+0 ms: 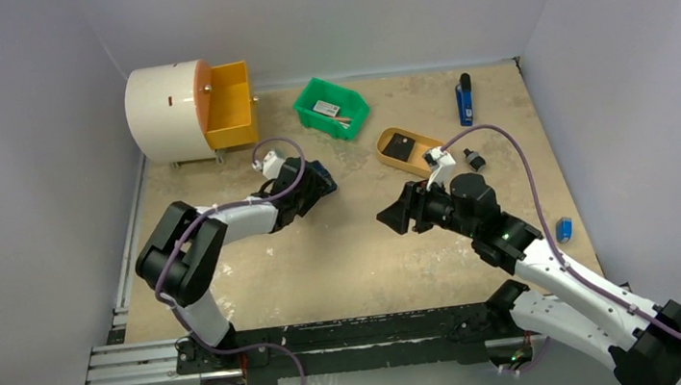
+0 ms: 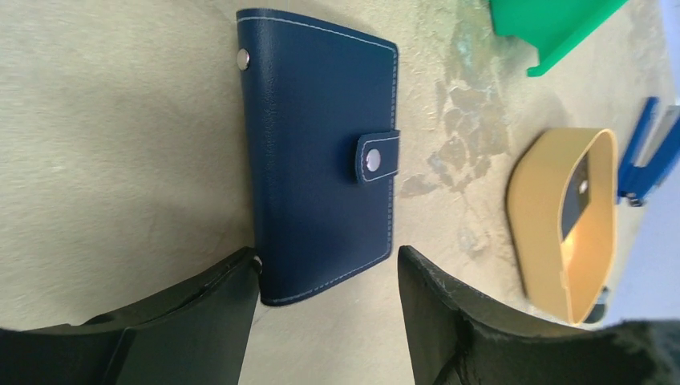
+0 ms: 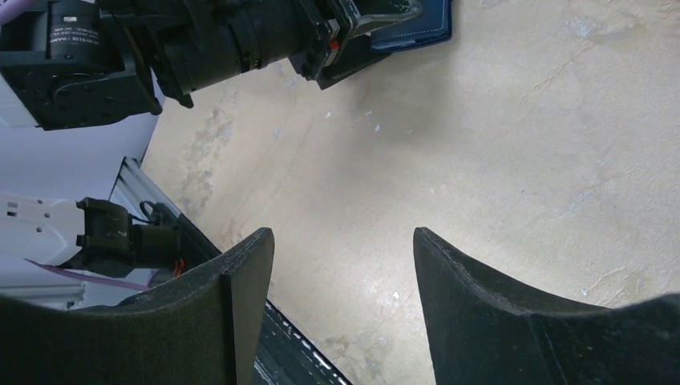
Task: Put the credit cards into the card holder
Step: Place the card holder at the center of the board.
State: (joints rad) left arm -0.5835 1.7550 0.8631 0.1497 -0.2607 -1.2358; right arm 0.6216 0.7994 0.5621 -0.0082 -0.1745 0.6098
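While the left gripper (image 1: 314, 188) stands with its jaws wide, one finger on each side of the card holder's (image 2: 321, 152) nearest end and not clamped on it, the navy holder lies flat on the table (image 1: 365, 267) with its snap tab fastened. It sits left of centre, nearer than the green bin (image 1: 353, 114) and left of the yellow tray (image 1: 388, 135). The right gripper (image 1: 395, 213) hangs above bare table right of centre, well apart from the holder, its jaws also spread wide and holding nothing.
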